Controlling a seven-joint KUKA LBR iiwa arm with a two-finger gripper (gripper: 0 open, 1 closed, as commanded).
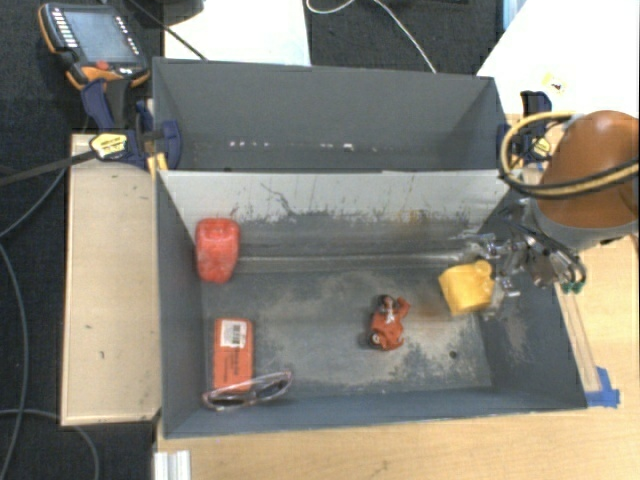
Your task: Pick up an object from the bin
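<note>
arm (588, 173) low at view's right

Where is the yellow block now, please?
In the camera view, the yellow block lies at the bin's right, beside the gripper, right of the red toy.

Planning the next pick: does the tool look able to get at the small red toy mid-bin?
Probably yes: the small red toy lies alone on the bin floor, nothing over it. The tool is at a yellow block just to its right, the only thing nearby.
</note>
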